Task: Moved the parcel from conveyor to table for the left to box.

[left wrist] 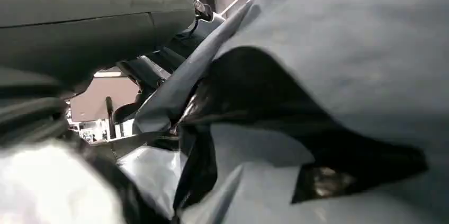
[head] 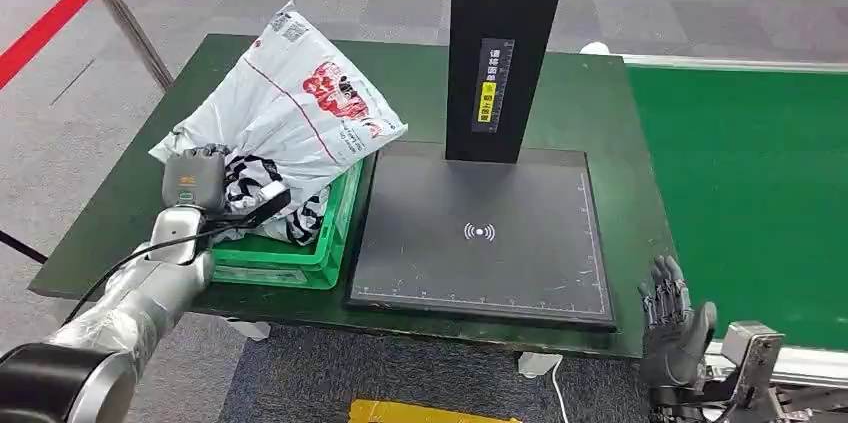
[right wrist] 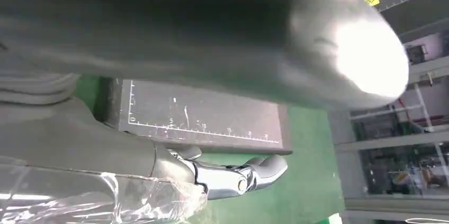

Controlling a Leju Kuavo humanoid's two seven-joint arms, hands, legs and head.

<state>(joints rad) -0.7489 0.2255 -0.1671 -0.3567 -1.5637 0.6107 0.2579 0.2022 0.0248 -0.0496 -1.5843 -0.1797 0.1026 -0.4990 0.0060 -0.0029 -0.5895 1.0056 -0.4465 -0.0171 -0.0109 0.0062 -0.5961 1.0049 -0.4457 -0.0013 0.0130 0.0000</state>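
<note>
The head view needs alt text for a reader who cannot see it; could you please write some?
The robot's left hand rests on a white parcel lying in a green crate. Beside it sits a dark scanner pad; the right hand hangs open near the table's edge.

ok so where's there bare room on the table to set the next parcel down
The dark scanner pad between the green crate and the conveyor is bare. The crate is crowded: the parcel fills it, with the left hand on it.

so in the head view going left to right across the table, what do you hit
left hand on the white parcel → green crate → dark scanner pad with its black post → right hand at the table's near right corner → green conveyor
</note>
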